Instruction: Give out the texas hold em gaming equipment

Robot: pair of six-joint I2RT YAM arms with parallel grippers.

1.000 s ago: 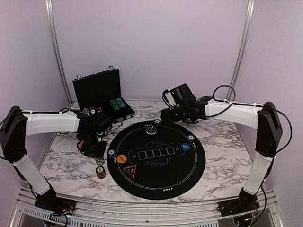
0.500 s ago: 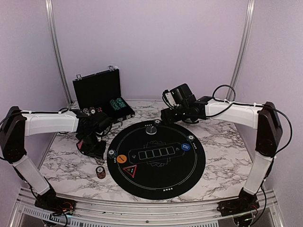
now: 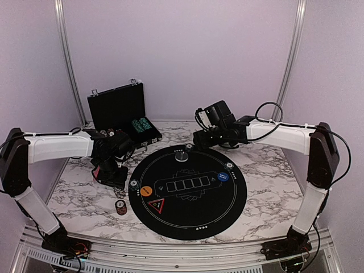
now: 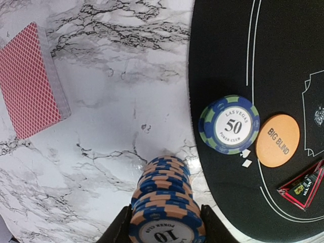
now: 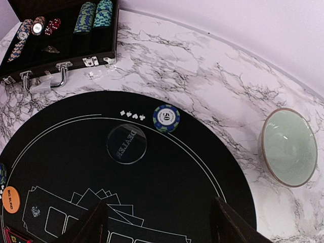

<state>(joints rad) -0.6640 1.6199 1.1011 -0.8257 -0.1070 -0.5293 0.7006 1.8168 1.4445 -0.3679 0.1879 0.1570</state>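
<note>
Chip stack (image 4: 164, 190) (orange/blue 10s) is clamped in left gripper (image 4: 164, 223), over marble surface (image 4: 111, 111) just off the mat (image 4: 283, 55) edge, near the 50 chip (image 4: 229, 124) lying on the mat. Right gripper (image 5: 159, 223): jaws apart, empty, above mat. Chips prob rigid, fairly dense, but stack is loose & slippery btw discs. Squeeze across the rims, mid-height, keep it upright.

Chips (image 4: 229, 124) beside disc (image 4: 277, 140) on mat (image 4: 223, 50)
</note>
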